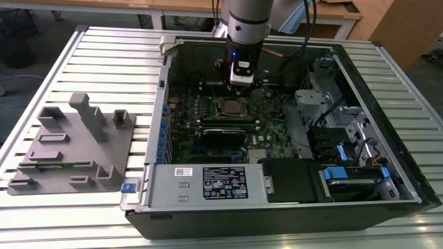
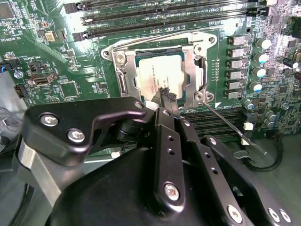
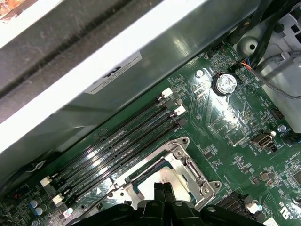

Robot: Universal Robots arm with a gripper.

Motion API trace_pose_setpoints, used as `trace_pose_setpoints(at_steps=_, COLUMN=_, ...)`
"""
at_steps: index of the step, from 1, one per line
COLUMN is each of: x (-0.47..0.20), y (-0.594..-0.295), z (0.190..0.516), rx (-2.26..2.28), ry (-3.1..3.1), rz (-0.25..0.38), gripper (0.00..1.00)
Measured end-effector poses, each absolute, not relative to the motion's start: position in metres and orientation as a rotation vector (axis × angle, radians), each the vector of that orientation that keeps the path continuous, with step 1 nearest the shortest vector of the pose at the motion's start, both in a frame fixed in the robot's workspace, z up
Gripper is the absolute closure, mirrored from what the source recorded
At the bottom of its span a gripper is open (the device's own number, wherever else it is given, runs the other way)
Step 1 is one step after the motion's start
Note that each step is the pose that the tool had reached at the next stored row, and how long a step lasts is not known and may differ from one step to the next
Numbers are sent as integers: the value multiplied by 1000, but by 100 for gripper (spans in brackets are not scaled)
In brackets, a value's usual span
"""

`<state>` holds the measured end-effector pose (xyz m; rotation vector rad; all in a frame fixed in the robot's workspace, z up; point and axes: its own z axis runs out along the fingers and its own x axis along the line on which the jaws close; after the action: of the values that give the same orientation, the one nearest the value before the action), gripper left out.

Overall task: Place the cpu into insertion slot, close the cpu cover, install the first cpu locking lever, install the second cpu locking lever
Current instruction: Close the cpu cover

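Gripper point(image 2: 165, 95) first: your two slim black fingers sit pressed together, tip against tip, with nothing visible between them. In the exterior view the tool hangs straight down inside the open computer case point(image 1: 157, 129), over the green board point(image 1: 273, 122).

Directly below and just ahead of the fingertips lies the cpu cover point(image 2: 123, 70), folded flat. Through its window you see the cpu point(image 2: 157, 70) seated in the insertion slot point(image 2: 162, 50), so the chip and cover steps look done.

What the work turns on, by my reading, is the thin lever rod point(image 2: 230, 129). It starts at the cover corner just beside your fingertips and runs out diagonally, back along the tool's flank, standing free of the cover. A second rod point(image 2: 160, 38) lies along the cover's far edge, across from the tips; I cannot tell whether it is latched.

The second wrist view gives you both rods. The first wrist view gives the closed seam between the fingers and the long memory slots point(image 3: 127, 141) beyond the cover.
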<state>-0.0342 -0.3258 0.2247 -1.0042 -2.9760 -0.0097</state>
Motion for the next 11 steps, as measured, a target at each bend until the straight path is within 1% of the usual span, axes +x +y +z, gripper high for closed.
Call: trace_pose_setpoints(at_steps=11, x=-34, y=-326, z=225, rx=-994, ry=-2979, rz=-10, gripper=89)
